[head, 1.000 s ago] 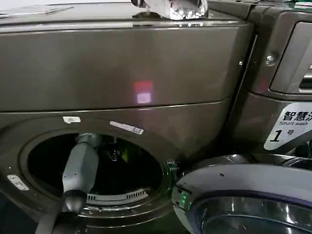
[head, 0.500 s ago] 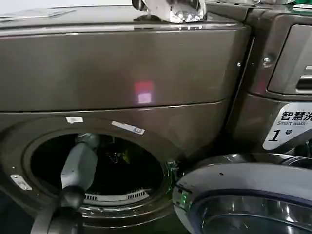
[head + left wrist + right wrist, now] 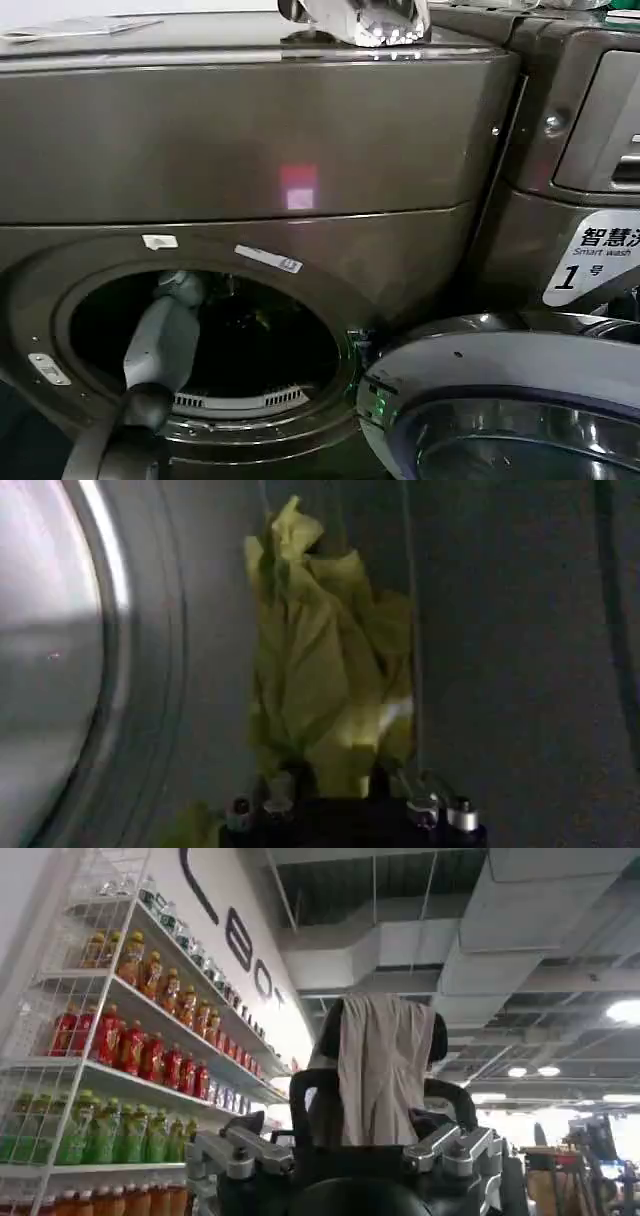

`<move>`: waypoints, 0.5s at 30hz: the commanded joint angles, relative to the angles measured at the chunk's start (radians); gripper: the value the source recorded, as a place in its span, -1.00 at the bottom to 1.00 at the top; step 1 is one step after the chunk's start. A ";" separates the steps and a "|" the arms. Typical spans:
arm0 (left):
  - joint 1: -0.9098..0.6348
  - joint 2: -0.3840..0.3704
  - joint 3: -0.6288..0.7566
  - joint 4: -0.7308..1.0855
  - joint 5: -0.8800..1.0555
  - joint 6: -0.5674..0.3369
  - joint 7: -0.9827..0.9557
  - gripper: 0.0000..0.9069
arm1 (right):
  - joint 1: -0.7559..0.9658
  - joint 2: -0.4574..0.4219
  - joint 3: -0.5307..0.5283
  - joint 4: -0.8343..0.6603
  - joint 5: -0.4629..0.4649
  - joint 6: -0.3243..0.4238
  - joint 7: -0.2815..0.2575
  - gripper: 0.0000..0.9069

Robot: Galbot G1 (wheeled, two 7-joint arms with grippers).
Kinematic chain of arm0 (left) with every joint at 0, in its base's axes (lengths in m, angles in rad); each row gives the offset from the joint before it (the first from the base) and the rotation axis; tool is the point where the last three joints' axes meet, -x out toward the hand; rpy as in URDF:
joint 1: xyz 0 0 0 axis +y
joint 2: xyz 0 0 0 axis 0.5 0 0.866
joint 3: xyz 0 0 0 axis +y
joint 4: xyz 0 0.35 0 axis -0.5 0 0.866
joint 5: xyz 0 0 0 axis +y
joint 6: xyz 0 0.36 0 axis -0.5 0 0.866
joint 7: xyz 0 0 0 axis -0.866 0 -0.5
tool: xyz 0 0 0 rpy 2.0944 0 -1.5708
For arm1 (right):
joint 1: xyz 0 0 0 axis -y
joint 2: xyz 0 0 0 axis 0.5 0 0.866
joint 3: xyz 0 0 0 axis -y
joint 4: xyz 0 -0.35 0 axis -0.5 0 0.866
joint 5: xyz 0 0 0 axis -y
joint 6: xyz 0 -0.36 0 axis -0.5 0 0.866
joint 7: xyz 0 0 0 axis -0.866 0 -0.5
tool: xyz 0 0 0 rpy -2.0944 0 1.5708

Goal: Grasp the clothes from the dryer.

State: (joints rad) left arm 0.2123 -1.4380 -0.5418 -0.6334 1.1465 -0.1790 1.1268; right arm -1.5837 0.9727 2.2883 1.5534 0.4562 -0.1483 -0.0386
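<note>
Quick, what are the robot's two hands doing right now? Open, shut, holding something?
Left gripper: inside the bronze-grey dryer, shut on the crumpled yellow-green clothes.
Right gripper: pointing up at the ceiling, shut on a beige cloth.

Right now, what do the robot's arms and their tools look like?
The left arm has a smooth pale grey casing, rounded and tapering, joined to a black ball-shaped joint. The left tool is black with small silver screws. The right tool has a black body with silver-grey metal brackets and bolts, and a beige cloth-like strip between dark fingers.
</note>
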 commanded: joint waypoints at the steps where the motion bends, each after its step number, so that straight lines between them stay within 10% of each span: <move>1: 0.003 -0.001 0.001 -0.002 -0.024 0.025 -0.025 -1.00 | 0.003 0.001 -0.003 0.001 -0.001 0.000 -0.001 1.00; 15: 0.066 -0.029 -0.001 -0.180 -0.377 0.134 -0.452 -1.00 | 0.015 0.013 -0.028 0.018 -0.023 0.004 -0.009 1.00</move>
State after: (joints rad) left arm 0.2519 -1.4506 -0.5398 -0.6970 1.0270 -0.1181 1.0027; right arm -1.5723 0.9821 2.2674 1.5625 0.4428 -0.1464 -0.0447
